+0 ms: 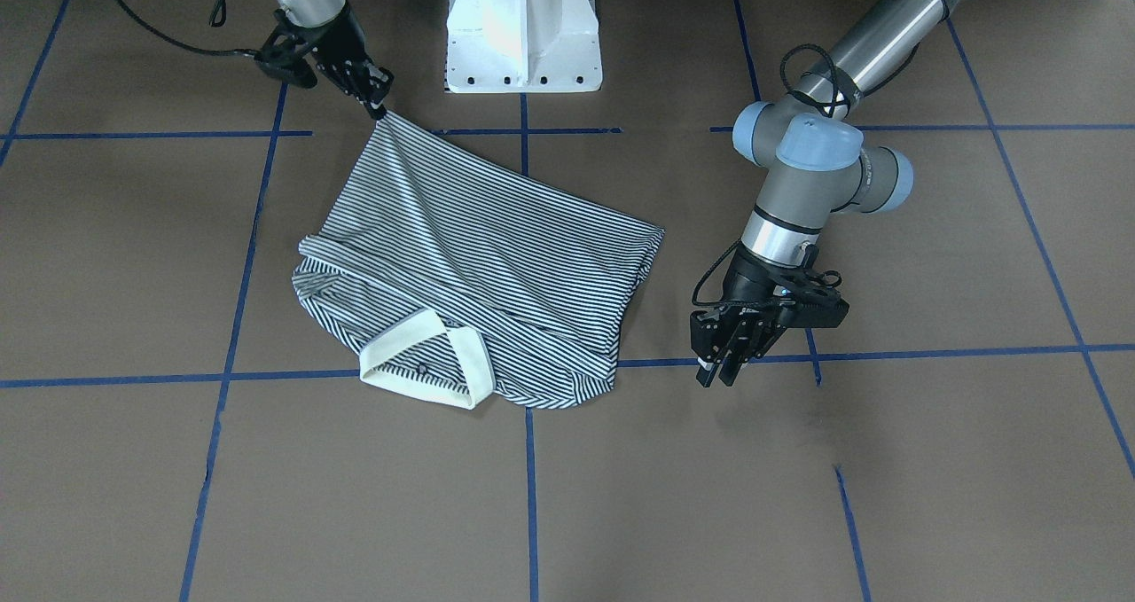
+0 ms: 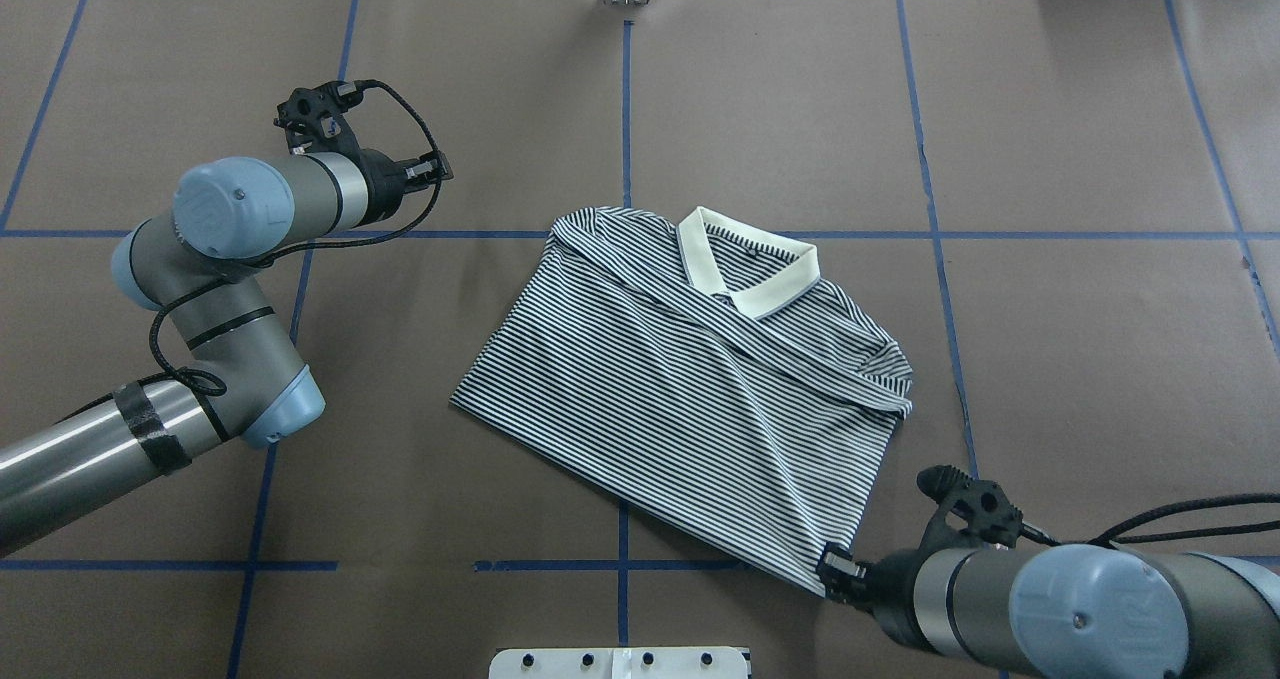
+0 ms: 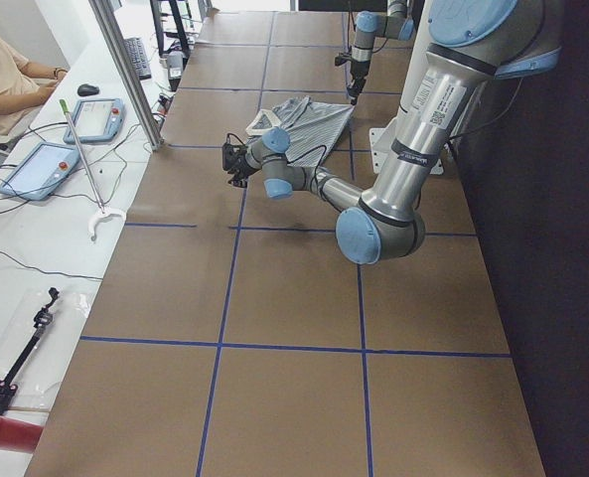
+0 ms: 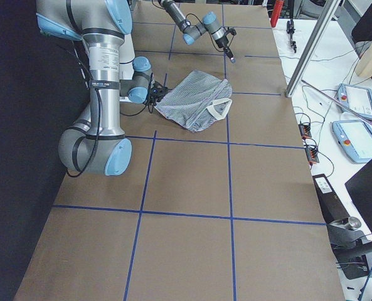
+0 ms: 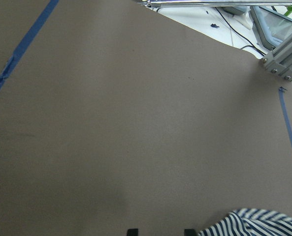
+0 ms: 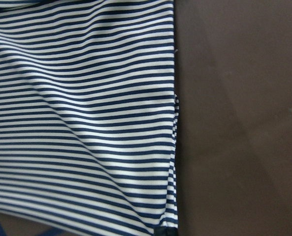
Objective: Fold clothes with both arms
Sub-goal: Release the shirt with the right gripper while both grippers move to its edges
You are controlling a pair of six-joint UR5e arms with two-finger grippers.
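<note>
Right gripper (image 1: 376, 103) is pinching tight on one corner of the striped polo shirt (image 1: 497, 256), drawing it to a point near the white pedestal base (image 1: 523, 43), while the shirt is lying folded on the brown table (image 1: 887, 496) crossed by blue tape lines (image 1: 133, 379), its cream collar (image 1: 426, 367) facing the operators' side. Left gripper (image 1: 720, 373) is hovering just beside the shirt, fingers parted and holding nothing. Beyond the table's edge a person (image 3: 6, 75) is sitting at a white bench (image 3: 36, 258) carrying two pendant tablets (image 3: 41, 169) and cables.
</note>
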